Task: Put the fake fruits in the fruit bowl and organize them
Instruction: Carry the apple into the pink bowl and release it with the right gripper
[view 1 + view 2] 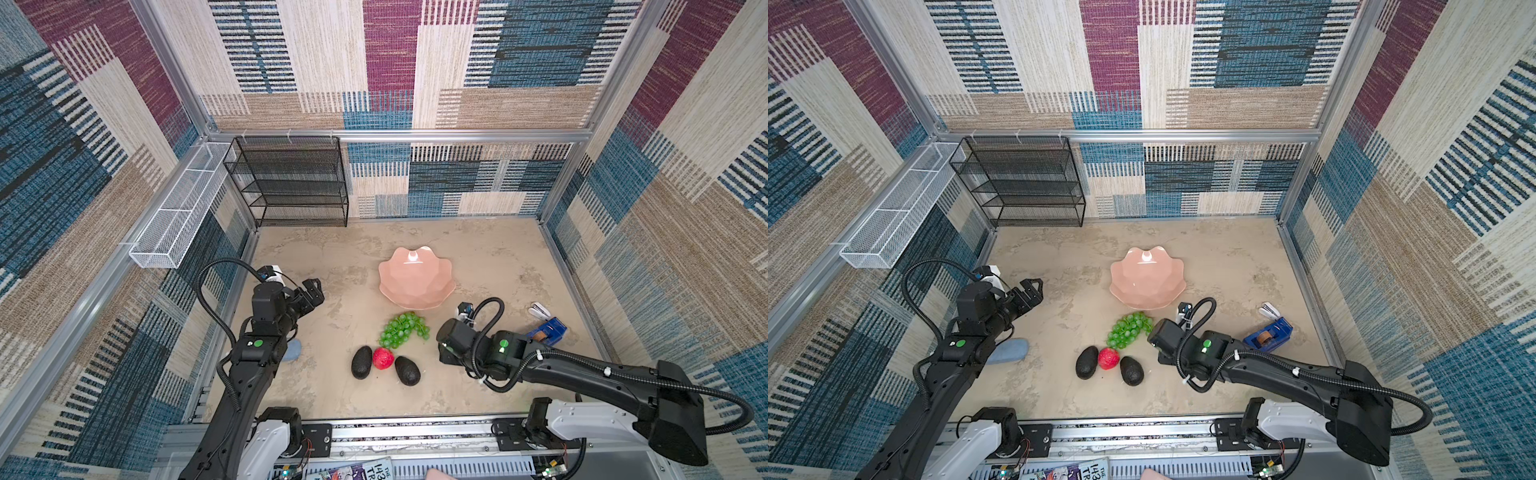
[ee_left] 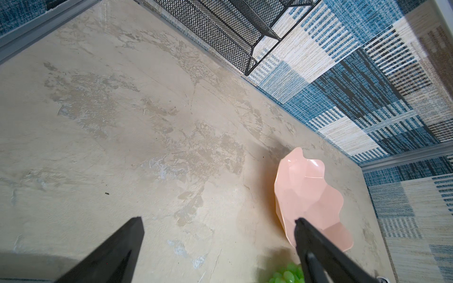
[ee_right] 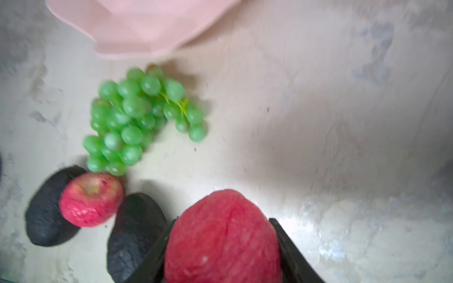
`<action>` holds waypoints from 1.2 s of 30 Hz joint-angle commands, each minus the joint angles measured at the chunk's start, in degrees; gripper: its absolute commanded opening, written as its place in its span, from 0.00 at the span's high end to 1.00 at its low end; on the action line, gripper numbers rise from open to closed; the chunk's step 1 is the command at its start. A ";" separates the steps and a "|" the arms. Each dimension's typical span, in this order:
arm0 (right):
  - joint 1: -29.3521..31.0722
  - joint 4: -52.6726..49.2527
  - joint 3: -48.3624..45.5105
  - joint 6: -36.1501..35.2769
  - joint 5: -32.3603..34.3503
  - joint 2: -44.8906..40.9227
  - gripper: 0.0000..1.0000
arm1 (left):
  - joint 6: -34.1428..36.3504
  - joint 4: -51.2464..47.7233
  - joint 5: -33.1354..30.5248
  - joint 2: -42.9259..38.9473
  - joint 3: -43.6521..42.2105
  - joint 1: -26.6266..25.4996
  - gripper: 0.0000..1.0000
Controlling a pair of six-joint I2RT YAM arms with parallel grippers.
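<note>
The pale-pink fruit bowl (image 1: 415, 299) (image 1: 1148, 291) stands empty mid-table. Just in front of it lies a bunch of green grapes (image 1: 403, 330) (image 3: 137, 117). Nearer still, one red fruit (image 1: 383, 358) (image 3: 92, 199) sits between two dark avocados (image 1: 361, 362) (image 1: 407, 370). In the right wrist view my right gripper (image 3: 223, 219) is shut on a second red fruit (image 3: 223, 245), low over the table right of the avocados; in both top views its arm hides the jaws. My left gripper (image 1: 313, 291) (image 2: 217, 218) hangs open and empty, left of the bowl (image 2: 308, 191).
A black mesh rack (image 1: 291, 183) stands at the back left, with a white mesh basket (image 1: 178, 208) on the left wall. A blue tape dispenser (image 1: 548, 330) and a small white object (image 1: 539, 311) lie at the right. A blue-grey pad (image 1: 293, 349) lies under the left arm.
</note>
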 commanded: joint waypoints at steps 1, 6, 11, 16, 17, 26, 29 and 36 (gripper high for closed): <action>-5.26 8.29 3.48 -12.89 3.32 1.61 0.49 | -0.73 -0.66 1.09 -0.04 -0.23 0.02 0.01; -13.35 20.82 11.00 -27.20 -0.38 10.91 0.49 | -1.33 -2.76 3.51 0.84 0.21 0.02 0.02; -17.91 25.68 21.07 -36.22 -5.71 23.90 0.49 | -0.24 -6.56 6.88 1.84 1.51 0.02 0.04; -20.28 28.12 27.54 -39.70 -11.26 33.86 0.49 | 1.80 -12.69 8.28 1.86 3.43 -0.03 0.05; -20.37 28.35 28.66 -40.40 -12.05 36.07 0.49 | 2.23 -13.79 8.37 1.64 3.71 0.02 0.05; -21.50 30.86 30.65 -41.88 -14.36 45.83 0.49 | 4.15 -22.02 10.06 0.33 4.50 0.02 0.08; -21.90 31.44 30.25 -41.71 -14.65 47.17 0.48 | 3.68 -22.98 11.37 -0.04 4.01 -0.07 0.08; -22.34 32.23 30.77 -41.14 -15.06 50.21 0.41 | 1.87 -23.56 14.81 -0.69 1.48 -0.60 0.12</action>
